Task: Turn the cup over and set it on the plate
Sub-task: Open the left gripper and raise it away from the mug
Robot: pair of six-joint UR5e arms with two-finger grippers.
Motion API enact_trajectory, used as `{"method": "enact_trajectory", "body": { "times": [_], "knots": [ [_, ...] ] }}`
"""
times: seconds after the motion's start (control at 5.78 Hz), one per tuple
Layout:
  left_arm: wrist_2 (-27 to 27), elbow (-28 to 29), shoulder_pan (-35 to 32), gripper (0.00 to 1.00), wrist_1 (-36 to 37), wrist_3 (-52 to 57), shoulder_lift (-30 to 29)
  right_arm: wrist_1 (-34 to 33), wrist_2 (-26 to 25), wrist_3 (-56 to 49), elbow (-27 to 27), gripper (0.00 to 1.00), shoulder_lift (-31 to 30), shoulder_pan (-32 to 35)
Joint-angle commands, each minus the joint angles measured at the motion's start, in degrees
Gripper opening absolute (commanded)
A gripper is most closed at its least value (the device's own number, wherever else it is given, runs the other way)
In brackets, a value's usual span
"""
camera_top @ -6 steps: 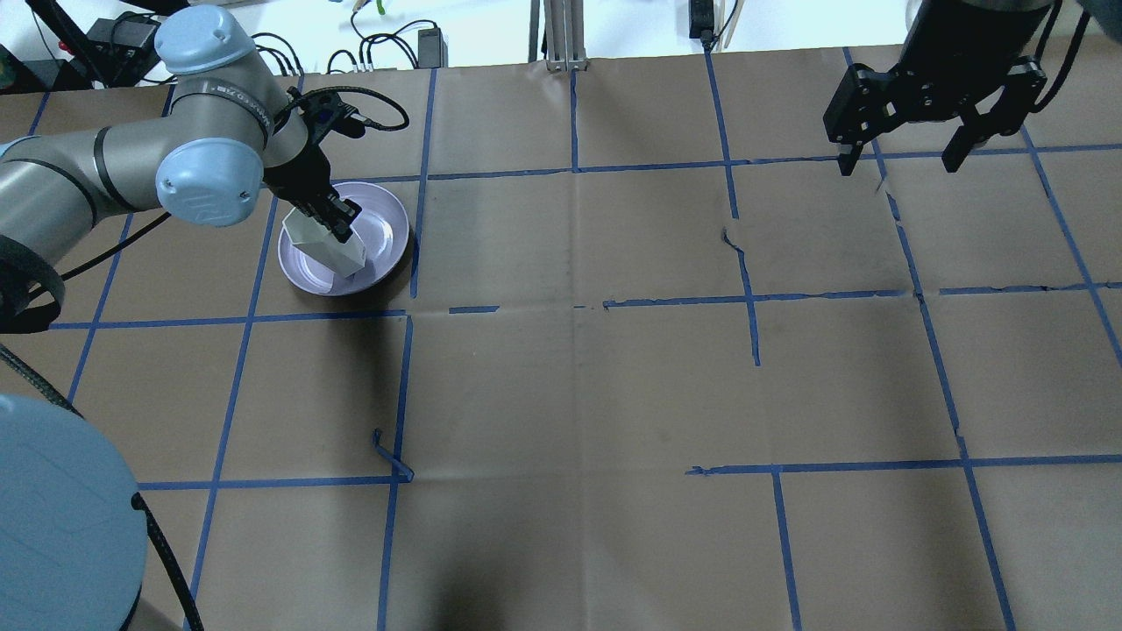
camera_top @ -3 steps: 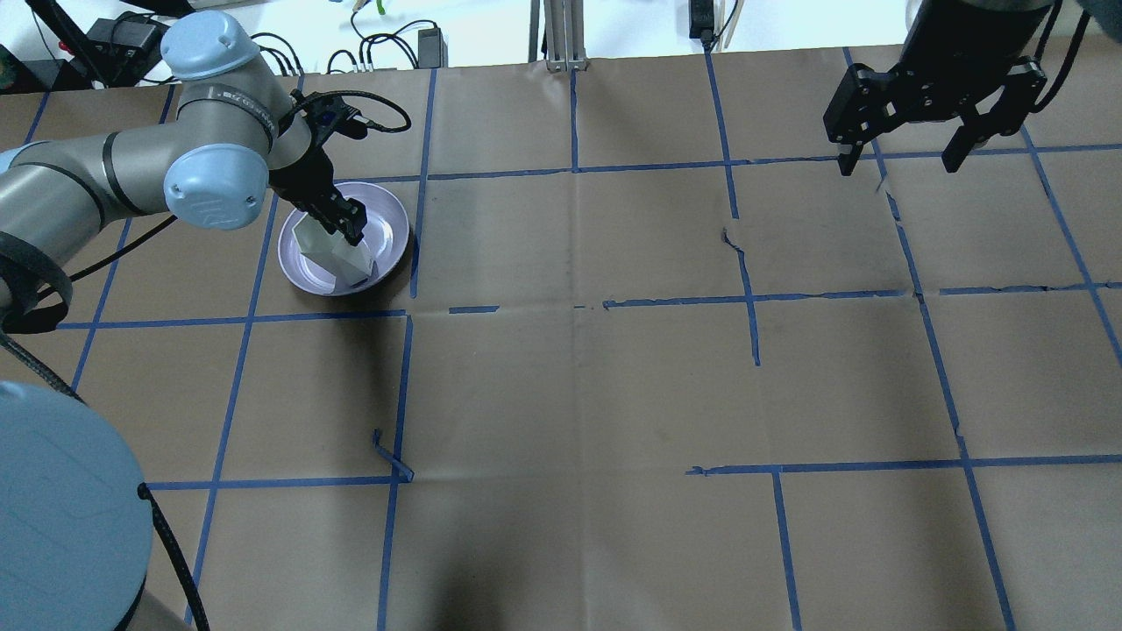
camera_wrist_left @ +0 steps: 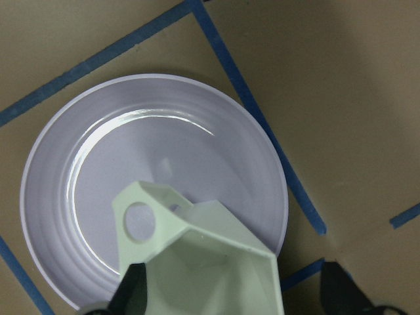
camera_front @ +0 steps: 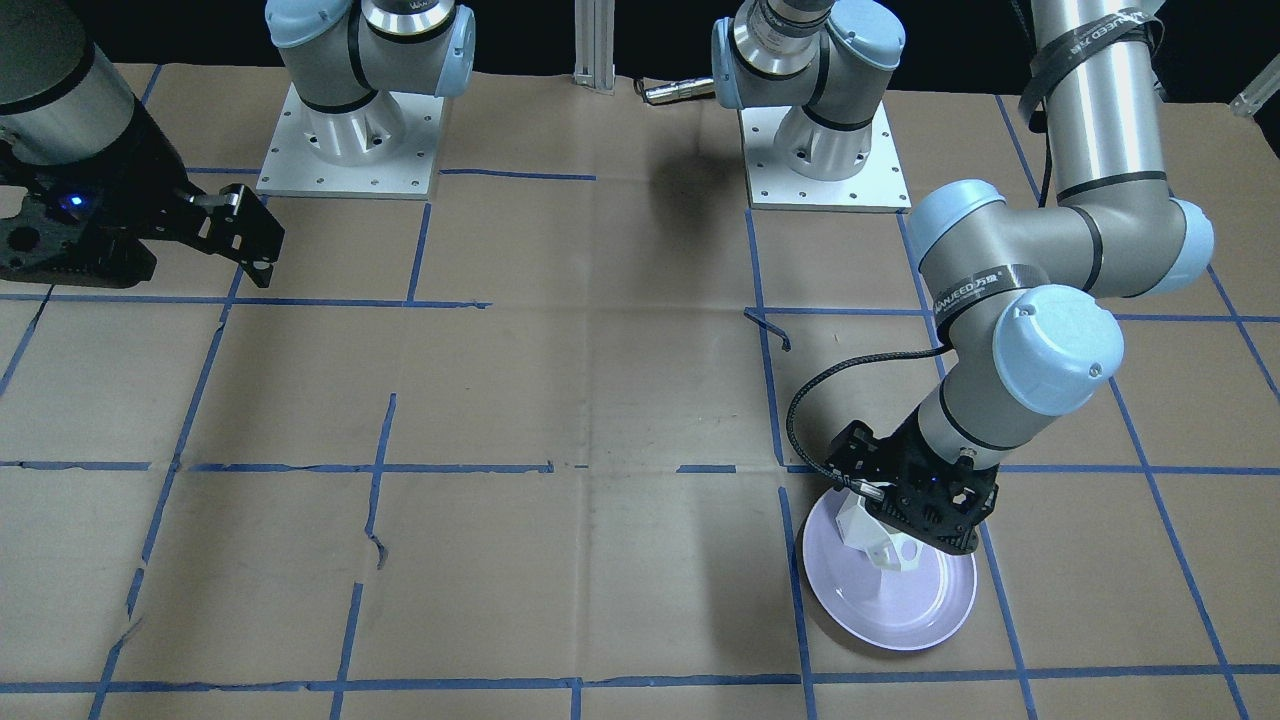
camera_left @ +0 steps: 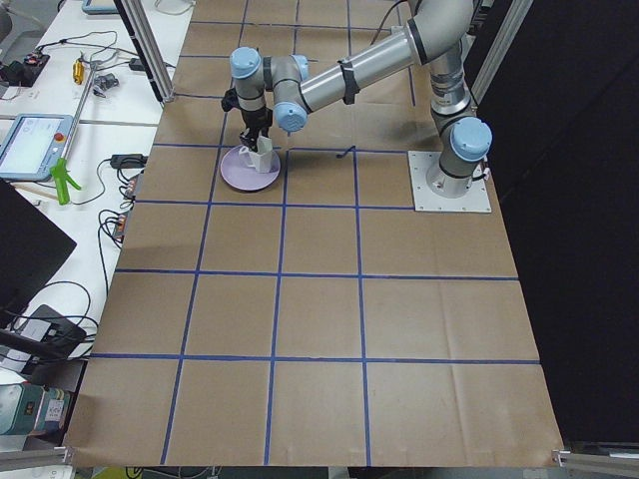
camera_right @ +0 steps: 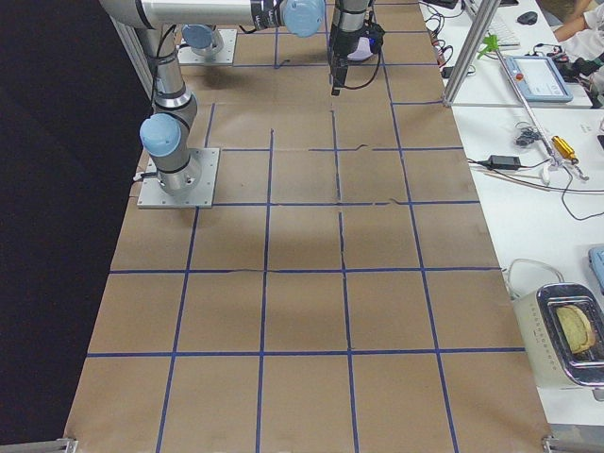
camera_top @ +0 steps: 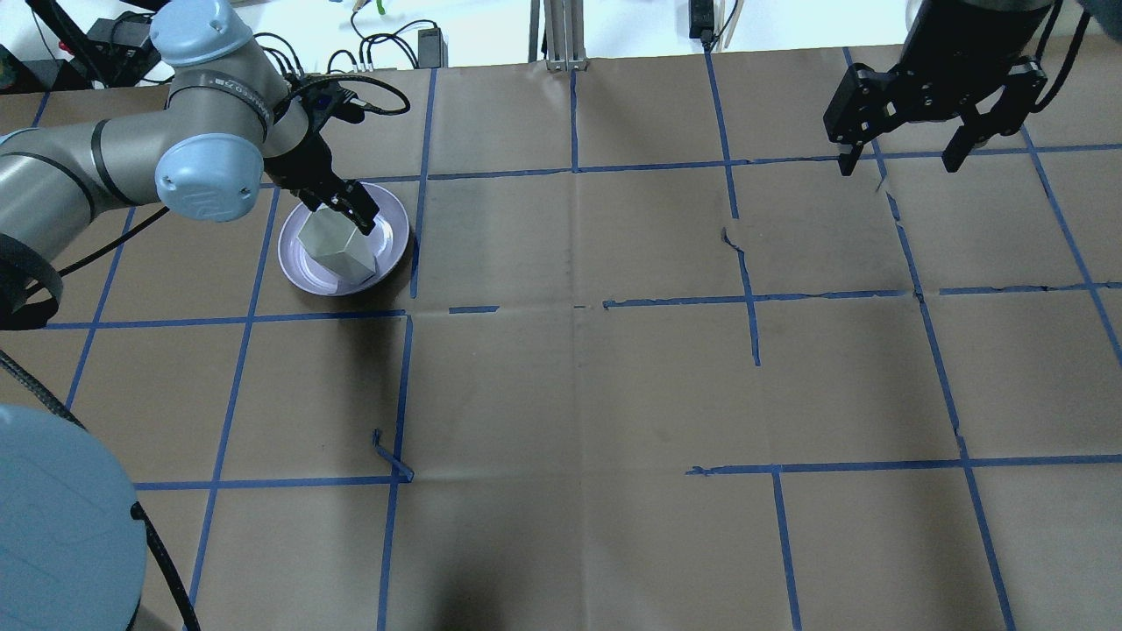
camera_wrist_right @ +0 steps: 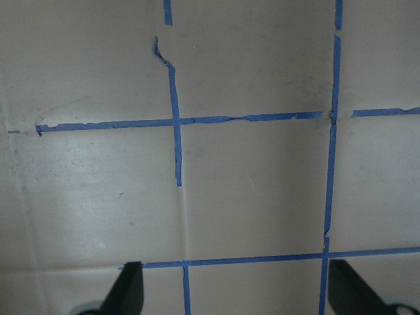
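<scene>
- Lavender plate [camera_front: 925, 612], front view: my left gripper [camera_front: 905, 530] is letting go of the cup [camera_front: 872, 531], tilted over the plate's 12 o'clock half; I cannot tell whether it touches.
- Overhead: cup [camera_top: 337, 248] lies at 5 o'clock of the left gripper [camera_top: 344, 210]; I judge flip nearly done, release under way. Right gripper [camera_top: 903, 162] hangs apart, empty.
- Left wrist: handle [camera_wrist_left: 141, 220] faces the plate [camera_wrist_left: 98, 131].

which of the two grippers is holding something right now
The left gripper, over the plate, is letting go of the cup. The right gripper hangs open over bare paper with nothing between its fingers.
</scene>
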Motion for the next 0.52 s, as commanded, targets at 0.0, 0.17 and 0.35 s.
{"method": "enact_trajectory", "body": {
  "times": [0.0, 0.17, 0.35],
  "knots": [
    [0.02, 3.33, -1.26, 0.98, -8.9, -12.4, 5.01, 0.0, 0.0, 0.0, 0.0, 1.0, 0.0, 0.0],
    [0.28, 7.35, -1.97, 0.98, -17.93, -16.64, 7.74, 0.0, 0.0, 0.0, 0.0, 1.0, 0.0, 0.0],
    [0.63, 10.09, -3.46, 0.98, -22.46, -19.21, 9.51, 0.0, 0.0, 0.0, 0.0, 1.0, 0.0, 0.0]
  ]
}}
